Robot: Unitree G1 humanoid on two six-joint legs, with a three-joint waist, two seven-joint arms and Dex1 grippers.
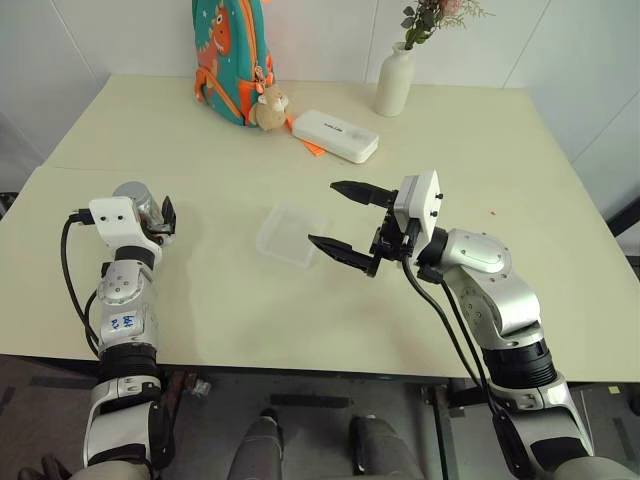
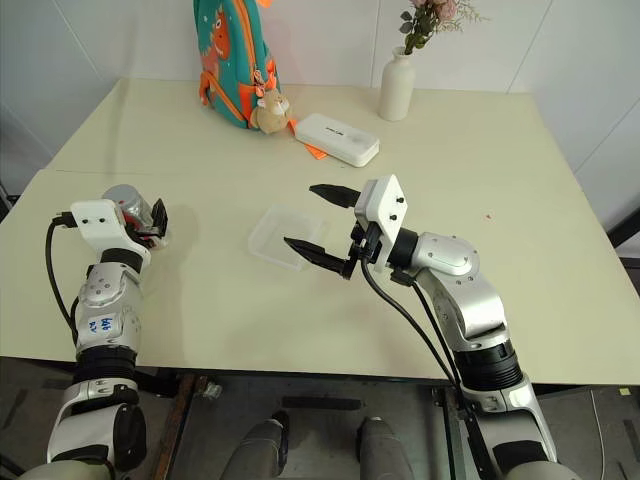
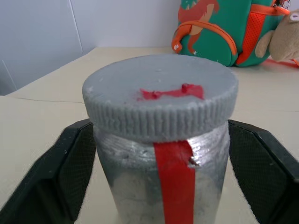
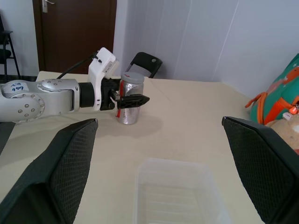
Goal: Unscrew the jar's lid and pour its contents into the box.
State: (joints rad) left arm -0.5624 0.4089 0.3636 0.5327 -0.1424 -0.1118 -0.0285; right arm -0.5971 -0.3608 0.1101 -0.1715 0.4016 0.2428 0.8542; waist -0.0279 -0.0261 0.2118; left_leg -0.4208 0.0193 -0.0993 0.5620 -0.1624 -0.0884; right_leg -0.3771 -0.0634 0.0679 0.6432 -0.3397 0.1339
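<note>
We see the left gripper (image 4: 127, 99) with its 2 fingers straddling the lidded jar (image 4: 127, 105), contact unclear; the right gripper (image 1: 342, 220) gapes wide over the box (image 1: 290, 234).

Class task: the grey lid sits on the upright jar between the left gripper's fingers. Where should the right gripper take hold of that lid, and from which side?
Grip the lid by its ribbed rim, coming from above. The jar stands upright on the table, with the left gripper flanking its body below the cap, so probably the top alone is free. The ribs should give the right gripper, now open, purchase for twisting.
</note>
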